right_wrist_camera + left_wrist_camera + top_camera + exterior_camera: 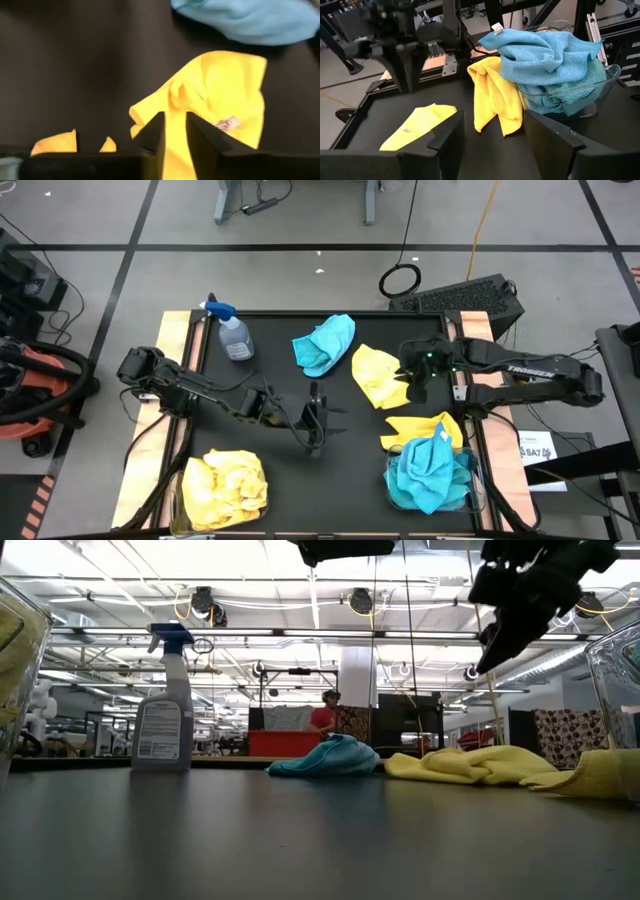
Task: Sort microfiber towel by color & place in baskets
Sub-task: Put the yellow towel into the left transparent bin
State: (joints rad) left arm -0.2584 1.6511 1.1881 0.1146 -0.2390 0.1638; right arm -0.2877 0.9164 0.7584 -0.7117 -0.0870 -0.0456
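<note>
One yellow towel (375, 376) lies flat on the table right of centre, with a turquoise towel (325, 343) beside it toward the far edge. A second yellow towel (424, 429) leans against the right basket (476, 480), which holds turquoise towels (547, 52). The left basket (178, 498) holds yellow towels (227, 485). My right gripper (175, 125) hangs above the first yellow towel's right edge (220, 95), raised off the table (490, 660), its fingers a narrow gap apart. My left gripper (495, 135) hovers open over the table's middle (322, 425), facing the right basket.
A clear spray bottle (233, 336) with a blue trigger stands near the far left corner. Bare dark table (290, 470) lies between the two baskets along the near edge. A person in red (325, 715) stands far off in the room behind.
</note>
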